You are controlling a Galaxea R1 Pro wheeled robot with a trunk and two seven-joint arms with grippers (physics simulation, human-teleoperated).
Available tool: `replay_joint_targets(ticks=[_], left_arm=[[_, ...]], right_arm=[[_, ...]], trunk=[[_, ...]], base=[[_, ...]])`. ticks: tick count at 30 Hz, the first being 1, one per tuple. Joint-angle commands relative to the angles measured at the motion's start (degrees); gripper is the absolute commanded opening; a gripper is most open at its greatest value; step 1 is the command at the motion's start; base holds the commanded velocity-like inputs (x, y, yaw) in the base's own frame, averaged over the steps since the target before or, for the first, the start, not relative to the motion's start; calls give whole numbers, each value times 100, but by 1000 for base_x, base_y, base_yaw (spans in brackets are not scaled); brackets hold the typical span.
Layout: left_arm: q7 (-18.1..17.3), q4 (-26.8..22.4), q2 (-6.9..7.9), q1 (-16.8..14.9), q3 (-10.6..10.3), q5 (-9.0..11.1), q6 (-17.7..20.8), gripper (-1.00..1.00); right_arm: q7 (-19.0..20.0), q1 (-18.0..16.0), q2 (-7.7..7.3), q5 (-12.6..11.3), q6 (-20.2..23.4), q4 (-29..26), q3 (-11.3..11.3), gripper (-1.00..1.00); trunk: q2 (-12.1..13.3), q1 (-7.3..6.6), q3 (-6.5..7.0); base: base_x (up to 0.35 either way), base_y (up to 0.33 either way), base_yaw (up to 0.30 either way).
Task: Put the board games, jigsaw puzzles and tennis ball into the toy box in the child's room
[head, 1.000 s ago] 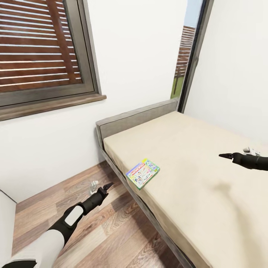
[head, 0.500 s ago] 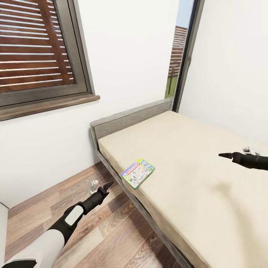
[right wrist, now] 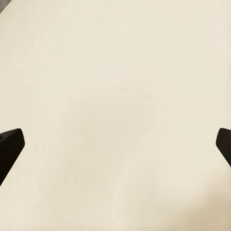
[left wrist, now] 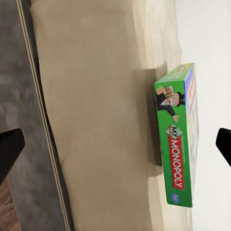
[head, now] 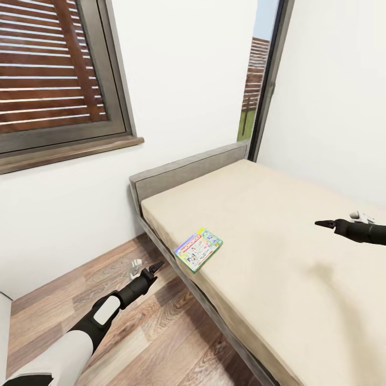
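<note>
One board game (head: pixel 198 249), a green-edged Monopoly box with a white printed face, lies flat near the edge of the beige bed (head: pixel 279 225). My left gripper (head: pixel 146 266) hangs open over the wood floor beside the bed, short of the box. In the left wrist view the board game (left wrist: pixel 179 144) sits ahead between the spread fingertips (left wrist: pixel 9 149), apart from them. My right gripper (head: pixel 329 223) hovers open above the bare mattress, well to the right of the box. The right wrist view looks down on plain mattress (right wrist: pixel 115 72).
A grey padded headboard (head: pixel 187 169) stands against the white wall. A window with brown slats (head: pixel 48 80) and a wooden sill is at upper left. A narrow tall window (head: pixel 260 80) sits in the corner. Wood-plank floor (head: pixel 161 332) runs along the bed's side.
The whole picture shifted left over the first half second, so the camera moved; since then it is still. Both arms keep the same pose and the box has not moved.
</note>
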Motion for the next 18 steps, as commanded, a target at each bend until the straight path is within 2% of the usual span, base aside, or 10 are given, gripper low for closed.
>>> replay_joint_targets(ticks=[1, 18], left_arm=[[-9, 1, 0, -3, 8, 40, 53, 100], [-10, 1, -40, -133, 8, 40, 81, 100]], right_arm=[[13, -6, -6, -5, 11, 1, 19, 100], [6, -6, -4, -5, 11, -2, 20, 100]], trunk=[[-2, -1, -5], [-2, -1, -5]], base=[[0, 0, -3], [0, 0, -35]])
